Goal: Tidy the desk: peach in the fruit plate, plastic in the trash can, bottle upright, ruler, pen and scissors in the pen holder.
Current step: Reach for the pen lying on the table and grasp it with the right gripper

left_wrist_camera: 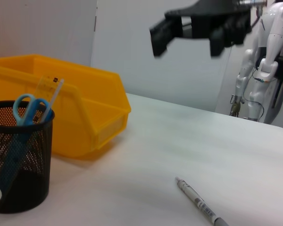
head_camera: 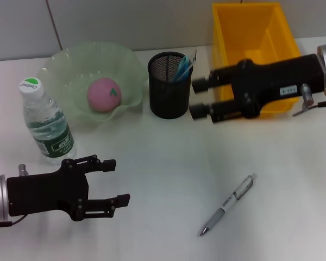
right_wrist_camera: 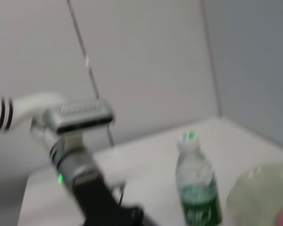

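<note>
Right claw [head_camera: 200, 99] hangs in the air beside the black mesh pen holder [head_camera: 170, 85], its two fingers spread well apart and gripping nothing; from the left wrist view it shows high above the counter [head_camera: 168, 163], touching nothing. Left claw [head_camera: 117, 182] sits low at the near left of the counter, just in front of the bottle, also wide open and empty, its fingers pointing toward the middle of the counter.

Out on the bare counter lies the pen [head_camera: 229, 204] (silver-grey barrel, flat on its side), well apart from both claws. Its long axis runs on a diagonal: the tip points toward the near edge and a bit to the left, the clip end away toward the far right.

Inside the pen holder stand the blue-handled scissors [left_wrist_camera: 29, 106], handles up, and a clear ruler [left_wrist_camera: 51, 89] leaning against the rim toward the bin. Just behind and to the right of the holder is the yellow bin [head_camera: 252, 38], open-topped. To the left of the holder sits the pale green fruit plate [head_camera: 62, 70] with wavy edges, the pink peach [head_camera: 104, 94] resting in its hollow. Nearer and further left, the water bottle [head_camera: 46, 124] stands upright with its cap on, close to the plate's rim.
</note>
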{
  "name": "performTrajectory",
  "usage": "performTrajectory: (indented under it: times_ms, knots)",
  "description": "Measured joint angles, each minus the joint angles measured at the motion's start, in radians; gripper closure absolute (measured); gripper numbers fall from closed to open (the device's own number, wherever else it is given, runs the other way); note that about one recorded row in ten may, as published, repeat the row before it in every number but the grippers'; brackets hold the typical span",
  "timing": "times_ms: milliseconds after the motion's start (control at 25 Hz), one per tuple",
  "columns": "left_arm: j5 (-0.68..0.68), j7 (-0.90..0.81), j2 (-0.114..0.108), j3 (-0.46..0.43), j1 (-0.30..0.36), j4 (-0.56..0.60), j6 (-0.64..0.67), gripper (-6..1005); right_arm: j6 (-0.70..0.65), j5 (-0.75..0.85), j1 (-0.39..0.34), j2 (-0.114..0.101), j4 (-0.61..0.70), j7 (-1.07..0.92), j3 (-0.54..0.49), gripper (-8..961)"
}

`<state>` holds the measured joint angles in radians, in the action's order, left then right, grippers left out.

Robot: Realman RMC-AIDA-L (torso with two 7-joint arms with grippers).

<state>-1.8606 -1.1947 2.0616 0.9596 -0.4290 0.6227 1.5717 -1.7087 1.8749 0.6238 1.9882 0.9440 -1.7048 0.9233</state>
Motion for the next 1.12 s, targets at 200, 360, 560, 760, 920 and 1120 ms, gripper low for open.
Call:
performTrajectory:
  times_ms: [200, 360, 560, 760, 920, 1120]
  knots:
    - [0.000, 0.000, 0.000, -0.009, 0.000, 0.000, -0.002, 164, -0.083, 0.160, 0.050, 0.000, 0.031, -0.038, 0.000, 305]
    - [0.000, 0.000, 0.000, -0.020, 0.001, 0.000, -0.003, 164, -0.163, 0.315, 0.113, 0.003, 0.029, -0.051, 0.000, 305]
    - [0.000, -0.001, 0.003, -0.021, 0.001, -0.008, -0.007, 164, -0.186, 0.428, 0.166, 0.017, 0.027, -0.047, 0.066, 306]
    - [-0.001, -0.021, 0.003, -0.021, -0.001, -0.011, -0.015, 165, -0.180, 0.479, 0.197, 0.023, 0.033, -0.047, 0.178, 315]
    - [-0.001, -0.043, 0.002, -0.021, 0.004, -0.012, -0.025, 165, -0.175, 0.543, 0.220, 0.034, 0.043, -0.045, 0.221, 322]
    - [-0.001, -0.049, 0.002, -0.021, 0.005, -0.012, -0.028, 166, -0.174, 0.656, 0.233, 0.064, 0.109, -0.038, 0.267, 326]
